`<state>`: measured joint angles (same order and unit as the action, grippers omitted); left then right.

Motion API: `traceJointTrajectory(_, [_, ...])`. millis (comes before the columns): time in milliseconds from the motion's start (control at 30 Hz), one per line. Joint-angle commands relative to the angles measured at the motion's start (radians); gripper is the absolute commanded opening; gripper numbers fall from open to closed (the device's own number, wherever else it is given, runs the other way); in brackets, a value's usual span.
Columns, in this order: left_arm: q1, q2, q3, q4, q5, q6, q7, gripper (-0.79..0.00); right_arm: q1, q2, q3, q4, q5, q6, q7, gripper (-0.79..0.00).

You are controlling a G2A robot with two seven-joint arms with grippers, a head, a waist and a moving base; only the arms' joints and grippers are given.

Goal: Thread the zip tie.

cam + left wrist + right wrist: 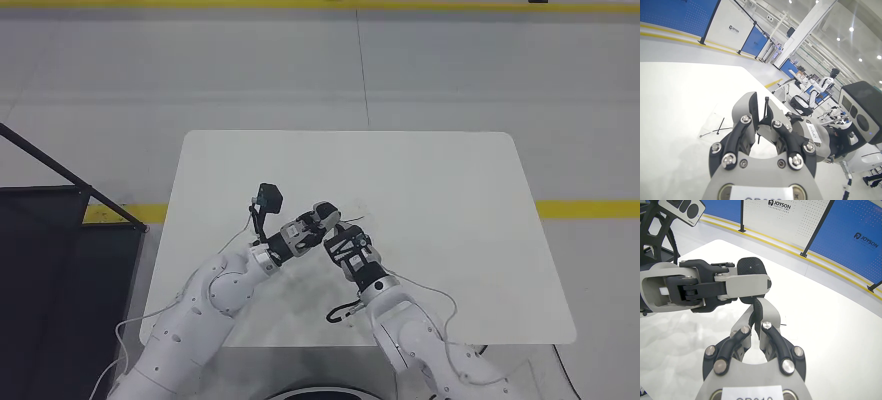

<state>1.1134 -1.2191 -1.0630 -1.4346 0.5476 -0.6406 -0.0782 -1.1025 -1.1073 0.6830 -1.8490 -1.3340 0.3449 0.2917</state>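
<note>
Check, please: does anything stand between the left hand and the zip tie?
Nothing visible stands in the way. The zip tie stands in the gap between the fingers of the open left hand, with bare space on one side. The right hand, closed, appears to hold it there.

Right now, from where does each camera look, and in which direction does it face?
Top view: above the arms, facing down on the white table; left arm and right arm show, meeting over it.
Left wrist view: on the left wrist, facing along the left end effector and the zip tie in it, toward the hall; the right arm shows beside.
Right wrist view: on the right wrist, facing along the right end effector toward blue panels; the left end effector crosses ahead.
Shared: both wrist views show the table.
</note>
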Motion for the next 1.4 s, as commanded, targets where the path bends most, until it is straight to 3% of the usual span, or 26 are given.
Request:
traceJointTrajectory(0, [-0.001,-0.001,0.0,0.002,0.0,-0.002,0.0,-0.696,-0.002,-0.004,0.004,0.0,-0.004,-0.004,0.005,-0.785])
traceJointTrajectory(167, [-0.001,-0.003,-0.002,0.003,0.007,-0.001,0.005,-0.748,-0.009,-0.016,0.016,0.002,-0.015,-0.01,0.02,-0.785])
traceJointTrajectory(633, [0.007,-0.008,-0.014,0.002,0.026,-0.008,0.021,-0.785,-0.041,-0.046,0.059,0.009,-0.026,-0.022,0.032,-0.785])
traceJointTrajectory(667, [0.007,-0.008,-0.014,0.002,0.026,-0.01,0.021,-0.785,-0.043,-0.048,0.062,0.009,-0.028,-0.024,0.034,-0.711])
traceJointTrajectory(700, [0.007,-0.009,-0.015,0.002,0.027,-0.011,0.021,-0.785,-0.046,-0.05,0.065,0.009,-0.029,-0.025,0.034,-0.573])
traceJointTrajectory(733, [0.007,-0.009,-0.017,0.002,0.028,-0.011,0.021,-0.785,-0.049,-0.052,0.068,0.009,-0.029,-0.026,0.036,-0.419])
traceJointTrajectory(767, [0.007,-0.009,-0.018,0.002,0.029,-0.014,0.02,-0.785,-0.051,-0.054,0.071,0.007,-0.029,-0.027,0.036,-0.154])
traceJointTrajectory(800, [0.006,-0.009,-0.02,0.002,0.03,-0.015,0.019,-0.785,-0.054,-0.056,0.073,0.007,-0.03,-0.028,0.036,-0.031])
traceJointTrajectory(833, [0.006,-0.009,-0.022,0.003,0.029,-0.017,0.02,-0.785,-0.057,-0.057,0.077,0.005,-0.032,-0.029,0.036,0.0])
traceJointTrajectory(1033, [-0.01,-0.008,-0.041,0.026,0.024,-0.038,0.017,-0.785,-0.105,-0.058,0.123,-0.016,-0.024,-0.047,0.007,0.0])
traceJointTrajectory(1167, [-0.024,-0.007,-0.051,0.045,0.021,-0.083,0.011,-0.785,-0.156,-0.048,0.18,-0.038,0.017,-0.117,-0.039,0.0])
traceJointTrajectory(1233, [-0.033,-0.006,-0.054,0.056,0.025,-0.119,0.004,-0.785,-0.176,-0.04,0.223,-0.042,0.089,-0.219,-0.078,0.0])
traceJointTrajectory(1367, [-0.055,-0.006,-0.051,0.098,0.01,-0.198,-0.012,-0.785,-0.196,-0.019,0.346,0.017,0.3,-0.534,-0.153,0.0])
